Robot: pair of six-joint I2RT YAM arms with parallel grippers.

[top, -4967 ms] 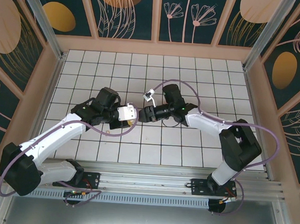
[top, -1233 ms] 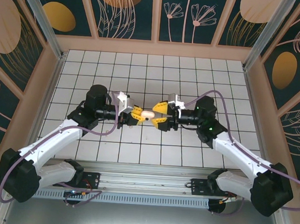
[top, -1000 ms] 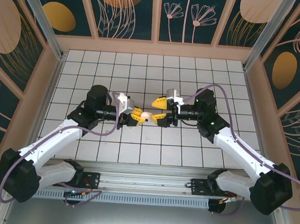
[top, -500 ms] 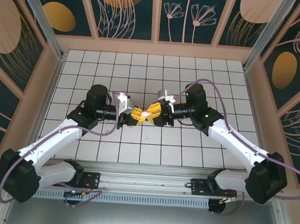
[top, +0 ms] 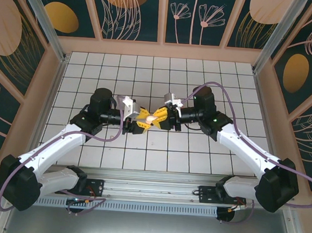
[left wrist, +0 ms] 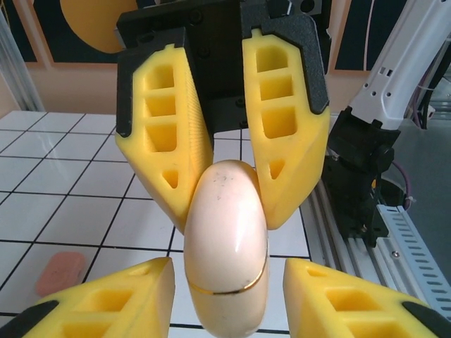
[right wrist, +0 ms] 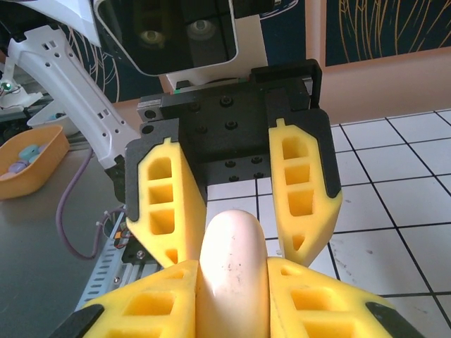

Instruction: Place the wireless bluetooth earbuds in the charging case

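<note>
A closed cream-beige charging case (top: 151, 118) with a thin gold seam hangs above the tiles at mid-table, between the two grippers that face each other. My right gripper (top: 159, 118) is shut on it; in the right wrist view its yellow fingers (right wrist: 162, 303) press both sides of the case (right wrist: 232, 260). My left gripper (top: 140, 121) is open. In the left wrist view its fingers (left wrist: 106, 299) stand apart from the case (left wrist: 227, 239) with a gap on each side. A small coral-pink piece (left wrist: 60, 271), which looks like an earbud, lies blurred on a tile below.
The white tiled floor (top: 202, 77) is boxed in by wooden walls (top: 161, 49). A metal rail (top: 156, 188) with the arm bases runs along the near edge. An orange bin (right wrist: 28, 158) holding small items sits off the table, beyond the left arm.
The right gripper came in from the right and closed on the case. The left gripper, which held the case before, has opened its jaws off it.
</note>
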